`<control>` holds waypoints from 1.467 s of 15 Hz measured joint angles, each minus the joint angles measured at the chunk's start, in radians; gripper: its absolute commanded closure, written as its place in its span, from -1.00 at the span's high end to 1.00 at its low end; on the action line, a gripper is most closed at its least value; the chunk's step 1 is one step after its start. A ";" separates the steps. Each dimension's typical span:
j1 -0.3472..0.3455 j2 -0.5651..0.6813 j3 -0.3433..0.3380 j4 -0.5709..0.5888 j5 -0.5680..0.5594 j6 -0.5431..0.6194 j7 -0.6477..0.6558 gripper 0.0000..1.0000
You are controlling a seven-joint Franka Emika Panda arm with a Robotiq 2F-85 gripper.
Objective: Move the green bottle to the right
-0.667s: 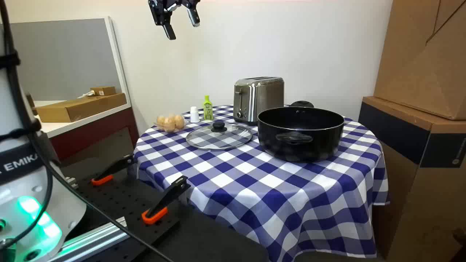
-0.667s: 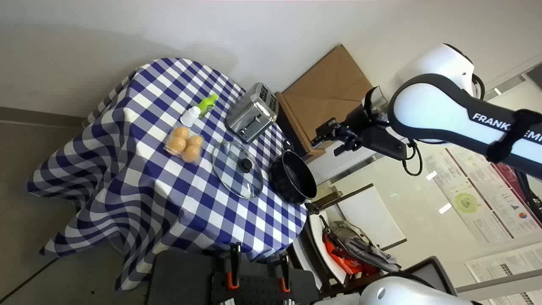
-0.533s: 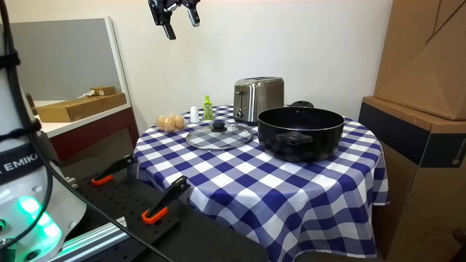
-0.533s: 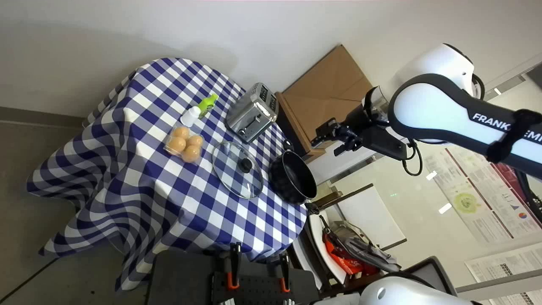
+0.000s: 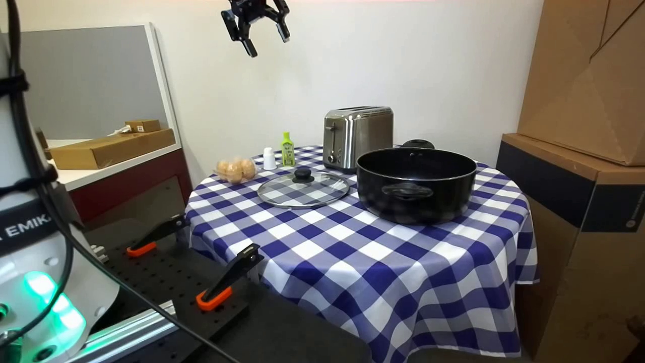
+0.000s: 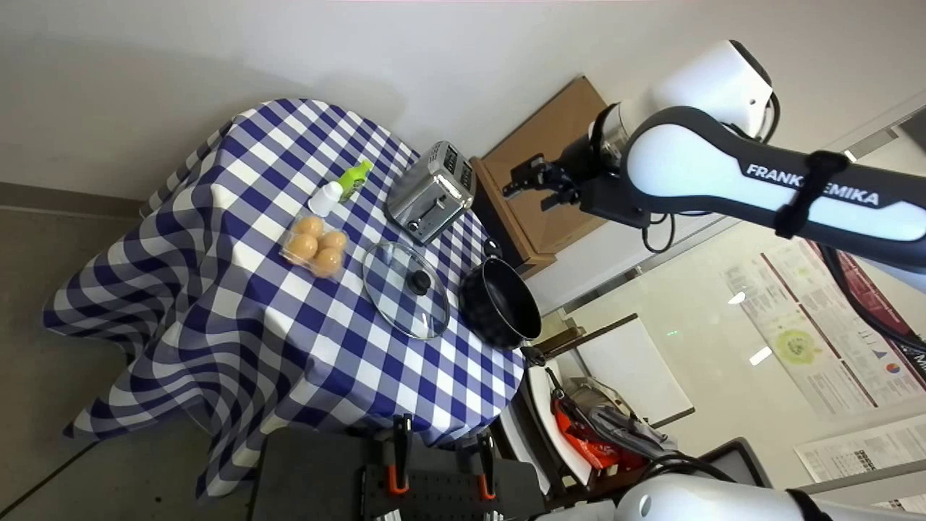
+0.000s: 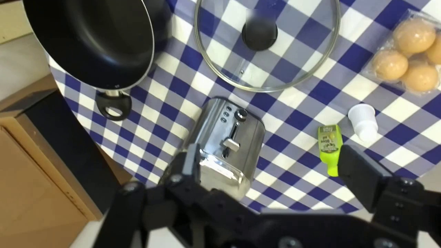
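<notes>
Pincer (image 5: 268,45) gaping above bench (image 5: 347,252) | bottle (image 6: 354,179) peeking past white container (image 6: 324,199) in an exterior view | wrist view crops pot (image 7: 98,44), eggs (image 7: 415,39)

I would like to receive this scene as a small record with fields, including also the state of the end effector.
target: green bottle, upright on the checkered cloth
beside target: small white container
appliance: steel toaster
cookware: black pot, uncovered; glass lid lying on the cloth
food: pack of eggs
end effector: open, higher than the toaster, holding nothing
</notes>
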 measured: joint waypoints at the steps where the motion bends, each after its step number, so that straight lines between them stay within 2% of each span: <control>1: 0.000 0.054 0.010 0.044 -0.014 0.022 0.009 1.00; 4: 0.010 0.226 0.029 0.192 -0.027 0.018 0.057 1.00; 8: 0.067 0.436 0.021 0.363 -0.029 -0.049 0.146 1.00; 14: 0.199 0.658 -0.068 0.539 -0.123 -0.134 0.307 1.00; 18: 0.246 0.777 -0.135 0.635 -0.134 -0.170 0.314 1.00; 22: 0.246 0.860 -0.144 0.711 -0.088 -0.166 0.222 1.00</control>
